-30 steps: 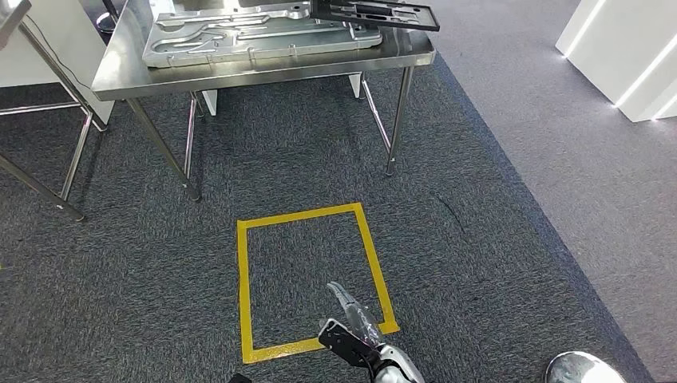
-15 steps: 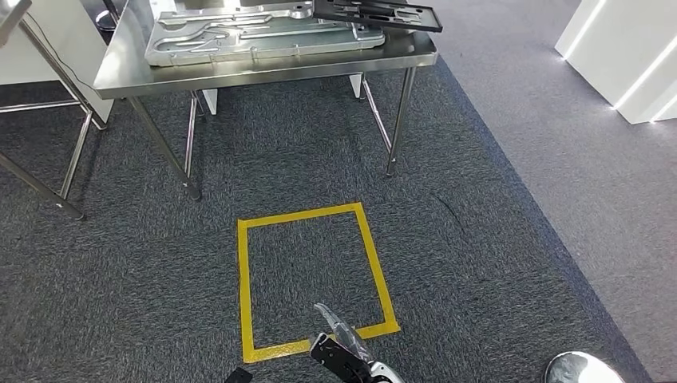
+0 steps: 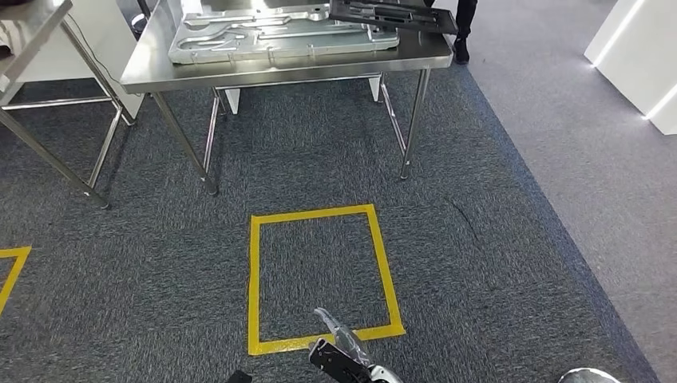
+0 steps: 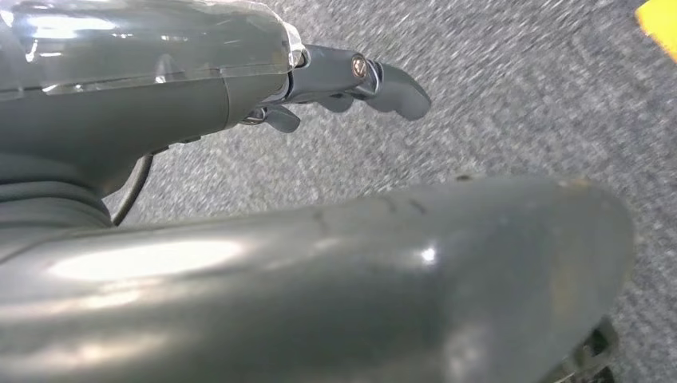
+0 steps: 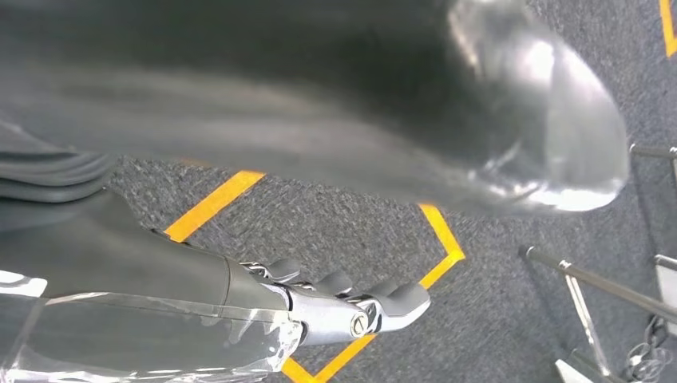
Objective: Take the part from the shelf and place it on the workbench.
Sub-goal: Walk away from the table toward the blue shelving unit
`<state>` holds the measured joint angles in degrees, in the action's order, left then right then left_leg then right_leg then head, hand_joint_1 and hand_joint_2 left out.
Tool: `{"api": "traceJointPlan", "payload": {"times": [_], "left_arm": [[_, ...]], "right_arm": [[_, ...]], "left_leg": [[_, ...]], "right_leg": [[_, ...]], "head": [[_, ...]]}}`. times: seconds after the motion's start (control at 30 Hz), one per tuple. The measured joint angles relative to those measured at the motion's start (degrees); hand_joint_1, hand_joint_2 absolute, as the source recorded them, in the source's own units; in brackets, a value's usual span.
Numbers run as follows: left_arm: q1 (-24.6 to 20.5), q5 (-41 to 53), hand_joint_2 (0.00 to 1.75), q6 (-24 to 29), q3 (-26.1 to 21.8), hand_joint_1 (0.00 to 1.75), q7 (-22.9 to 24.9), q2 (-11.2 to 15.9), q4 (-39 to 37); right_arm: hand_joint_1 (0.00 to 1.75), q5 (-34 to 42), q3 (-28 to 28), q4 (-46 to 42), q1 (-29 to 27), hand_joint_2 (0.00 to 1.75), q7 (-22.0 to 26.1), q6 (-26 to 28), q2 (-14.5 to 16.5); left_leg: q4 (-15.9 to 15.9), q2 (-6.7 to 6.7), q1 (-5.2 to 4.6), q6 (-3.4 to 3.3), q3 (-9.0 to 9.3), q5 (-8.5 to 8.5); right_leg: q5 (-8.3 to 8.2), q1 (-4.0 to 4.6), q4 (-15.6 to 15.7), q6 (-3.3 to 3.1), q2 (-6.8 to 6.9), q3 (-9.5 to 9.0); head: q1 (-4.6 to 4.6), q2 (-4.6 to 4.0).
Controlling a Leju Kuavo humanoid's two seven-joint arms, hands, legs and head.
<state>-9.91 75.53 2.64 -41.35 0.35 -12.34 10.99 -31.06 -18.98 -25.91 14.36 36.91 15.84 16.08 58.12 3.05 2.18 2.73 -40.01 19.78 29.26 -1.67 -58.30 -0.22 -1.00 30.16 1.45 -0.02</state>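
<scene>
A steel workbench (image 3: 295,72) stands at the far side of the head view. On it lies a large silver pressed-metal panel (image 3: 279,36), and a black frame-shaped part (image 3: 395,14) rests across the panel's right end. My right hand (image 3: 343,361) hangs low over the carpet at the near edge of a yellow taped square (image 3: 254,279). Its fingers (image 5: 391,302) are stretched out and hold nothing. My left hand (image 4: 335,80) also hangs over grey carpet, fingers straight and empty. Both hands are far from the workbench.
A second steel frame (image 3: 56,152) stands to the left of the workbench. Part of another yellow floor mark (image 3: 9,271) is at the left edge. A white block (image 3: 639,56) is at the back right. A person's dark shoe (image 3: 461,49) is beside the bench's right end.
The camera has shifted, so the whole scene sits a little further right. The left floor mark and the person's shoe have come into view. My right hand is a little lower in the picture.
</scene>
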Motion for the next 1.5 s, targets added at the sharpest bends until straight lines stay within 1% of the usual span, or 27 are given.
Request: {"api": "traceJointPlan", "payload": {"times": [0.03, 0.13, 0.17, 0.2, 0.23, 0.33, 0.4, 0.43, 0.47, 0.53, 0.6, 0.67, 0.7, 0.73, 0.8, 0.83, 0.9, 0.97, 1.03, 1.13, 1.2, 1.23, 1.3, 1.37, 1.4, 1.47, 1.5], "left_arm": [[0.1, 0.0, 0.00, 0.0, 0.0, 0.00, 0.0, 0.0, 0.0], [0.0, -0.1, 0.00, -0.1, 0.0, 0.00, 0.0, 0.1, 0.0], [0.1, -0.1, 0.00, -0.1, 0.0, 0.00, 0.0, 0.1, 0.0], [0.1, -0.1, 0.00, -0.1, 0.0, 0.00, 0.0, 0.1, 0.0], [0.2, -0.1, 0.00, -0.1, 0.0, 0.00, 0.0, 0.2, 0.0], [0.1, -0.2, 0.00, 0.0, 0.0, 0.00, 0.0, 0.3, 0.0], [0.0, -0.4, 0.00, 0.2, 0.0, 0.00, 0.0, 0.3, 0.0], [0.1, -0.5, 0.00, 0.2, 0.0, 0.00, 0.0, 0.3, 0.0], [0.2, -0.7, 0.00, 0.3, 0.0, 0.00, 0.0, 0.3, 0.0], [0.3, -0.9, 0.00, 0.4, -0.1, 0.00, -0.1, 0.3, 0.0], [0.1, -1.0, 0.00, 0.4, -0.1, 0.00, -0.1, 0.3, 0.0], [0.2, -1.1, 0.00, 0.5, -0.1, 0.00, -0.2, 0.2, 0.0], [0.3, -1.1, 0.00, 0.5, -0.1, 0.00, -0.3, 0.2, 0.0], [0.3, -1.1, 0.00, 0.5, -0.1, 0.00, -0.3, 0.2, 0.0], [0.3, -1.1, 0.00, 0.6, -0.1, 0.00, -0.3, 0.1, 0.0], [0.3, -1.0, 0.00, 0.6, -0.1, 0.00, -0.3, 0.1, 0.0], [0.3, -1.0, 0.00, 0.7, -0.1, 0.00, -0.4, 0.0, 0.0], [0.4, -1.1, 0.00, 0.9, -0.1, 0.00, -0.4, 0.0, 0.0], [0.6, -1.3, 0.00, 1.1, -0.1, 0.00, -0.5, 0.0, 0.0], [0.6, -1.5, 0.00, 1.4, -0.2, 0.00, -0.7, 0.0, 0.0], [0.8, -1.7, 0.00, 1.5, -0.2, 0.00, -0.8, 0.0, 0.0], [0.9, -1.8, 0.00, 1.6, -0.2, 0.00, -0.8, 0.1, 0.0], [1.0, -2.1, 0.00, 1.8, -0.2, 0.00, -0.9, 0.1, 0.0], [0.9, -2.2, 0.00, 2.1, -0.2, 0.00, -1.0, 0.0, 0.0], [0.9, -2.2, 0.00, 2.2, -0.2, 0.00, -1.0, 0.0, 0.0], [1.0, -2.3, 0.00, 2.3, -0.3, 0.00, -0.9, 0.0, 0.0], [1.0, -2.4, 0.00, 2.4, -0.3, 0.00, -0.8, 0.0, 0.0]], "right_arm": [[0.00, 0.0, -0.1, 0.1, 0.0, 0.00, -0.1, 0.0, 0.0], [0.00, -0.1, -0.3, 0.3, 0.0, 0.00, -0.3, 0.1, 0.0], [0.00, -0.1, -0.3, 0.4, 0.0, 0.00, -0.3, 0.1, 0.0], [0.00, -0.1, -0.3, 0.5, 0.0, 0.00, -0.3, 0.1, 0.0], [0.00, -0.1, -0.4, 0.5, 0.1, 0.00, -0.4, 0.1, 0.0], [0.00, -0.1, -0.8, 0.6, 0.2, 0.00, -0.4, 0.1, 0.0], [0.00, -0.2, -1.1, 0.6, 0.2, 0.00, -0.4, 0.1, 0.0], [0.00, -0.2, -1.3, 0.6, 0.3, 0.00, -0.4, 0.1, 0.0], [0.00, -0.3, -1.5, 0.5, 0.4, 0.00, -0.4, 0.1, 0.0], [0.00, -0.4, -1.7, 0.5, 0.4, 0.00, -0.5, 0.1, -0.1], [0.00, -0.5, -1.8, 0.6, 0.4, 0.00, -0.5, 0.1, -0.2], [0.00, -0.5, -1.8, 0.7, 0.3, 0.00, -0.5, 0.1, -0.3], [0.00, -0.5, -1.8, 0.8, 0.3, 0.00, -0.5, 0.1, -0.3], [0.00, -0.5, -1.8, 0.9, 0.3, 0.00, -0.5, 0.1, -0.3], [0.00, -0.5, -1.9, 1.0, 0.4, 0.00, -0.5, 0.2, -0.4], [0.00, -0.5, -2.0, 1.0, 0.4, 0.00, -0.4, 0.3, -0.4], [0.00, -0.5, -2.2, 1.1, 0.3, 0.00, -0.3, 0.4, -0.4], [0.00, -0.5, -2.6, 1.1, 0.4, 0.00, -0.3, 0.4, -0.4], [0.00, -0.5, -3.0, 1.1, 0.5, 0.00, -0.2, 0.4, -0.3], [0.00, -0.6, -3.2, 1.3, 0.4, 0.00, -0.2, 0.4, -0.3], [0.00, -0.6, -3.3, 1.5, 0.4, 0.00, -0.2, 0.4, -0.3], [0.00, -0.6, -3.4, 1.6, 0.5, 0.00, -0.2, 0.4, -0.3], [0.00, -0.6, -3.7, 1.6, 0.6, 0.00, -0.2, 0.4, -0.3], [0.00, -0.7, -4.0, 1.6, 0.6, 0.00, -0.2, 0.4, -0.3], [0.00, -0.7, -4.1, 1.6, 0.7, 0.00, -0.2, 0.4, -0.3], [0.00, -0.7, -4.3, 1.6, 0.7, 0.00, -0.2, 0.4, -0.4], [0.00, -0.7, -4.4, 1.6, 0.8, 0.00, -0.2, 0.4, -0.4]], "left_leg": [[2.1, -0.69, 0.02, 0.03, -0.91, 1.63], [13.7, -2.23, -0.07, -0.08, -4.85, 8.75], [16.2, -2.35, -0.12, -0.15, -5.22, 9.90], [16.3, -2.50, -0.22, -0.32, -4.38, 9.95], [14.1, -2.80, -0.38, -0.61, -2.42, 9.14], [3.0, -5.68, -1.50, -2.15, 5.06, 6.50], [0.6, -6.43, -2.14, -2.80, 6.28, 6.49], [0.5, -5.85, -2.14, -2.98, 6.17, 6.31], [0.3, -5.33, -1.99, -3.20, 6.22, 6.12], [-0.4, -4.27, -1.62, -3.82, 6.35, 5.64], [-0.6, -3.16, -1.49, -4.24, 6.21, 5.33], [-0.5, -1.89, -1.54, -4.34, 5.95, 5.23], [-0.4, -1.20, -1.56, -4.34, 5.90, 5.21], [-0.3, -0.45, -1.56, -4.29, 5.88, 5.21], [0.1, 0.98, -1.57, -4.05, 5.82, 5.28], [0.3, 1.64, -1.63, -3.81, 5.67, 5.31], [0.4, 2.62, -1.62, -3.09, 5.28, 5.15], [0.2, 3.28, -1.50, -2.33, 4.98, 4.86], [1.7, 1.68, -1.58, -1.76, 4.13, 5.96], [11.6, -1.89, -1.42, -1.01, -0.44, 11.10], [15.6, -2.53, -1.20, -0.65, -2.17, 12.08], [14.3, -2.77, -1.12, -0.58, -1.35, 10.96], [6.6, -4.38, -1.12, -0.72, 2.87, 7.57], [0.8, -5.98, -1.47, -1.39, 5.97, 5.97], [0.1, -6.17, -1.70, -1.77, 6.31, 6.07], [0.0, -5.17, -1.82, -2.55, 6.22, 5.90], [-0.2, -4.67, -1.74, -2.93, 6.25, 5.75]], "right_leg": [[-0.32, -0.02, 0.1, -0.44, 0.55, 0.23], [-0.82, 0.64, 0.1, -1.06, 2.40, 1.09], [-0.90, 0.88, 0.0, -1.13, 3.07, 1.30], [-0.93, 1.07, 0.0, -1.15, 3.71, 1.42], [-0.93, 1.23, -0.1, -1.13, 4.34, 1.46], [-0.72, 1.73, -0.2, -0.72, 6.07, 1.32], [-0.63, 1.92, -0.2, -0.19, 6.95, 1.22], [-0.64, 1.91, -0.1, 0.10, 7.34, 1.09], [-0.49, 1.83, -0.2, 0.45, 7.22, 0.97], [1.24, 1.59, -2.2, 1.10, 4.81, 1.72], [4.96, 1.32, -8.7, 1.46, 1.89, 4.82], [7.19, 1.27, -15.2, 1.60, 1.25, 8.13], [6.60, 1.24, -15.8, 1.62, 1.19, 8.53], [4.95, 1.17, -14.1, 1.58, 1.05, 7.84], [0.87, 0.89, -6.6, 1.38, -0.71, 4.34], [-0.33, 0.76, -3.4, 1.25, -1.82, 2.92], [-0.79, 0.80, -0.8, 0.91, -3.05, 1.90], [-1.22, 0.81, -0.3, 0.25, -2.01, 1.88], [-1.65, 0.54, 0.3, -0.54, -0.74, 1.65], [-1.70, 0.68, 0.6, -1.08, 1.61, 1.57], [-1.58, 0.82, 0.6, -1.09, 3.14, 1.58], [-1.50, 0.83, 0.6, -1.01, 3.81, 1.53], [-1.22, 0.85, 0.4, -0.64, 4.97, 1.30], [-0.90, 1.12, 0.3, -0.07, 5.81, 1.08], [-0.82, 1.26, 0.3, 0.24, 6.15, 0.99], [-0.71, 1.29, 0.4, 0.96, 6.64, 0.80], [-0.34, 1.16, 0.1, 1.32, 6.10, 0.79]], "head": [[0.01, 0.00], [0.02, 0.00], [0.01, 0.00], [0.01, 0.00], [0.01, 0.00], [0.02, 0.00], [0.01, 0.00], [0.01, 0.00], [0.01, 0.00], [0.01, 0.00], [0.00, 0.00], [0.00, 0.00], [0.01, 0.00], [0.01, 0.00], [0.00, 0.00], [0.00, 0.00], [0.00, 0.00], [0.00, 0.00], [0.01, 0.00], [0.01, 0.00], [0.01, 0.00], [0.01, 0.00], [0.01, 0.00], [0.01, 0.00], [0.00, 0.00], [0.01, 0.00], [0.00, 0.00]]}}
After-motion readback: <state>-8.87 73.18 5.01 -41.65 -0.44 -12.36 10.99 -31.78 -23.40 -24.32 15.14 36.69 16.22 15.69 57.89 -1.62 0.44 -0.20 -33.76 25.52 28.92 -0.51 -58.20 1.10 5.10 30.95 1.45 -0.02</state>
